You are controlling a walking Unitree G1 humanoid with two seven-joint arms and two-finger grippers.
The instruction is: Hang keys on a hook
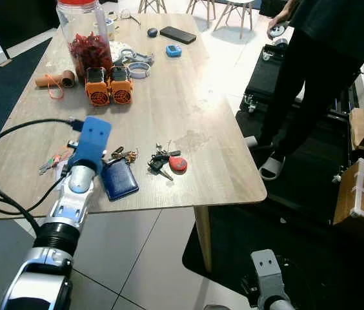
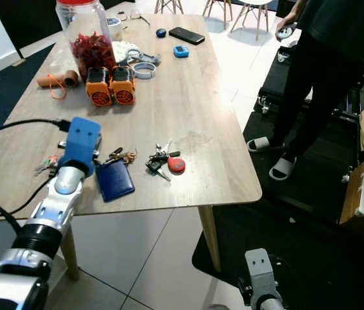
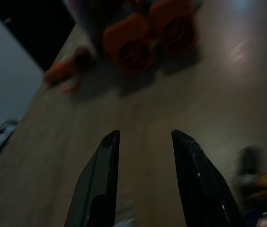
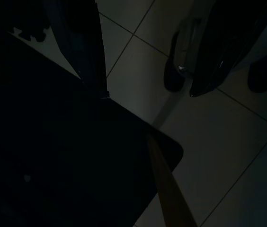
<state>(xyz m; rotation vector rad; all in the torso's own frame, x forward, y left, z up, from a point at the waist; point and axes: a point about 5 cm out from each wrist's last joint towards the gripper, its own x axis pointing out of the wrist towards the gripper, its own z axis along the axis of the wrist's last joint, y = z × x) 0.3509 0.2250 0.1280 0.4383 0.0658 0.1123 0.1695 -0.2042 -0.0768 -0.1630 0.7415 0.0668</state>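
Note:
A bunch of keys with a red tag (image 1: 168,162) lies on the wooden table (image 1: 188,110) near its front edge. A second, smaller key bunch (image 1: 124,154) rests against a blue wallet (image 1: 119,179). My left arm, with its blue wrist block (image 1: 93,137), reaches over the table's front left, just left of the wallet. In the left wrist view my left gripper (image 3: 145,135) is open just above bare wood, with nothing between its fingers. My right arm (image 1: 269,274) hangs low beside the table, and its gripper (image 4: 148,93) is open over the floor tiles.
Two orange round devices (image 1: 109,86), a big jar of red stuff (image 1: 86,35), tape rolls, a phone (image 1: 177,34) and small items lie farther back. A black cable (image 1: 14,139) loops off the table's left. A person in black (image 1: 311,71) stands right, near cardboard boxes (image 1: 361,187).

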